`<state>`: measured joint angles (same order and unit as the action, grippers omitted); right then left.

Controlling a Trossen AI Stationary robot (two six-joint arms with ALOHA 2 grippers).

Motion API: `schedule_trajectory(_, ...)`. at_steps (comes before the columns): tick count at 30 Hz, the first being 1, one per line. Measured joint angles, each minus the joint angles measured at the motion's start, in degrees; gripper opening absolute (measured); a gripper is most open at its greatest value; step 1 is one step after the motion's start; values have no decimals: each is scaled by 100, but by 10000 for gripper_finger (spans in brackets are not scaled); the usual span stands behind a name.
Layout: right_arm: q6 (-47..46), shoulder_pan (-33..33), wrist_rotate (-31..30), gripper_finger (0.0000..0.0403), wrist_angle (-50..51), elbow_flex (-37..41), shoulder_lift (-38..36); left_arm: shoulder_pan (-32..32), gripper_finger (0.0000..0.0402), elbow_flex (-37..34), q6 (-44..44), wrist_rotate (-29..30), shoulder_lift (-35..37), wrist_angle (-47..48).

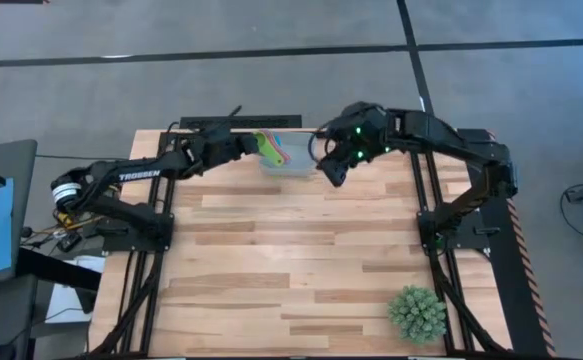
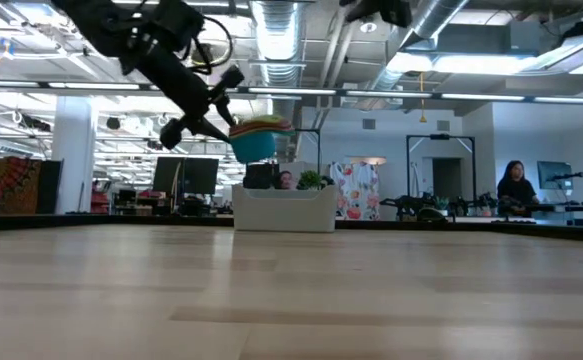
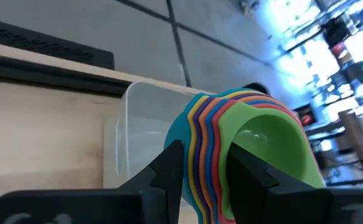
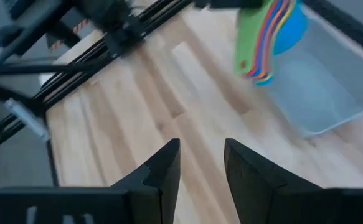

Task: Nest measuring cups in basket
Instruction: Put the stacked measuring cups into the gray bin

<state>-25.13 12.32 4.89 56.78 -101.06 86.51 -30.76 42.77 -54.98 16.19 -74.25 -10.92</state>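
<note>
Jaws of the left gripper (image 3: pixel 205 171) pinch the nested measuring cups (image 1: pixel 272 148) above the basket (image 1: pixel 293 166), top middle. Right gripper (image 4: pixel 201 163) waits open, empty. Only lowering them in remains.

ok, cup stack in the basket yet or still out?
Out. The left gripper holds the nested measuring cups in the air above the basket.

Wooden table (image 1: pixel 301 270) bearing basket (image 1: pixel 289 168), spiky plant (image 1: pixel 417 314)
</note>
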Motion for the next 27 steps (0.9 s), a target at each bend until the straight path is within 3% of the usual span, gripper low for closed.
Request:
schedule_trajectory(5, 32, 366, 128, 149, 42, 0, 1, -171, 87, 795, 397, -240, -770, 187)
schedule_trajectory(11, 167, 558, 152, 154, 344, 0, 1, -319, 87, 2112, 890, -553, -1858, 1289)
schedule_trajectory(17, 184, 590, 146, 150, 473, 0, 1, -338, 87, 3221, 840, -664, -2798, 2443)
schedule_trajectory(27, 183, 590, 131, 149, 627, 0, 1, -339, 87, 3663, 470, -600, -3505, 2829)
